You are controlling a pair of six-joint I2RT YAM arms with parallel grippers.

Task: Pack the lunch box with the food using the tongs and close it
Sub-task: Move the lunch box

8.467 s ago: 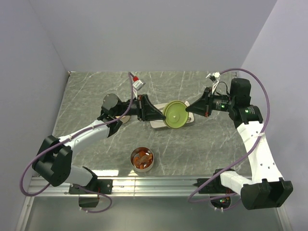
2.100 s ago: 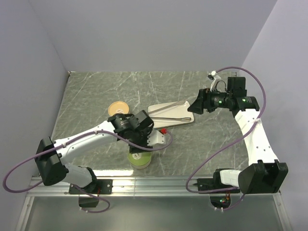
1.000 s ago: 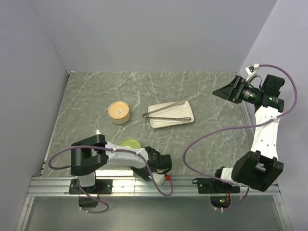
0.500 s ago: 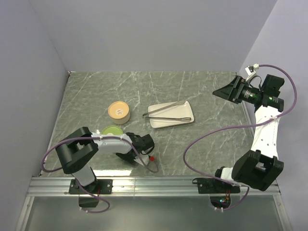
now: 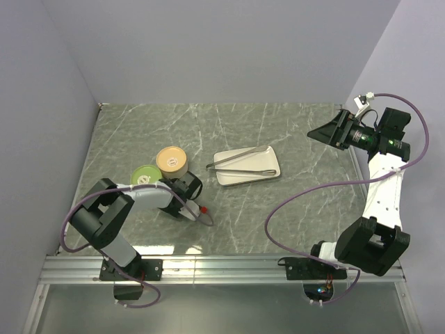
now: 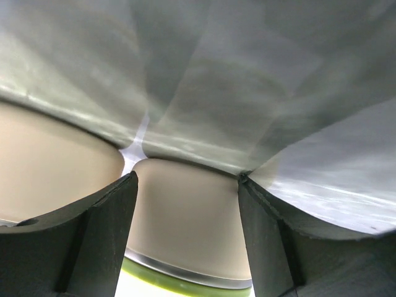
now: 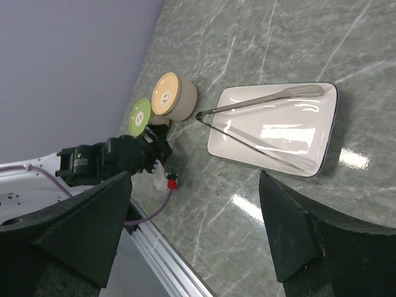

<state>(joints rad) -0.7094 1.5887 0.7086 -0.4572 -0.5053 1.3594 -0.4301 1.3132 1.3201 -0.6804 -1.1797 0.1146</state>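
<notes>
- The left arm lies low across the near-left tabletop (image 5: 229, 125); the left fingers (image 6: 105, 235) stand wide at the side of the green-lidded container (image 5: 146, 175), whose tan wall fills the gap between them in the wrist view
- That container sits upright just beside the tan-lidded container (image 5: 172, 161), on its near-left side; whether the two touch cannot be told
- The tongs (image 5: 240, 157) lie on the white rectangular plate (image 5: 272, 167) at mid-tabletop; their joined end pokes over the plate's left edge, and the two arms spread toward its right
- The right arm is raised at the far-right edge, well apart from the plate; the right fingers (image 7: 80, 229) are spread wide with nothing between them
</notes>
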